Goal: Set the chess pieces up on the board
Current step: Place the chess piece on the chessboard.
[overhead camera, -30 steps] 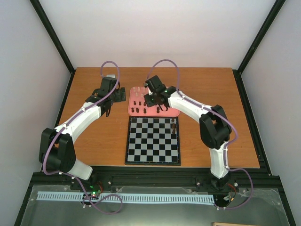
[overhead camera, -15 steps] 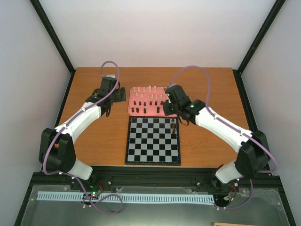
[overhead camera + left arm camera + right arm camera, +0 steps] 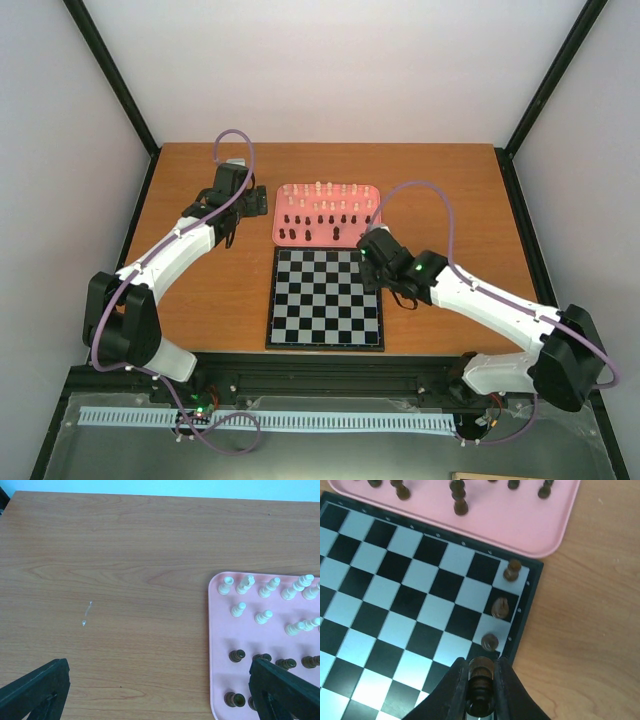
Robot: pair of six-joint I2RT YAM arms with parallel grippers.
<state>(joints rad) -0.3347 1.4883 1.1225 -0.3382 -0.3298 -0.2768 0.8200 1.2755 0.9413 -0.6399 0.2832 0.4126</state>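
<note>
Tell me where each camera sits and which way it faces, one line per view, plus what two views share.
Top external: fixed above and behind the bases, looking down on the table, board and pink tray; the left arm and right arm show.
Left wrist: on the left arm, looking down at bare wood and the tray's left part; the left gripper shows as fingertips wide apart at the bottom corners.
Right wrist: on the right arm, looking down at the board's right edge; the right gripper is shut on a dark piece.
Shared: the tray shows in all three.
</note>
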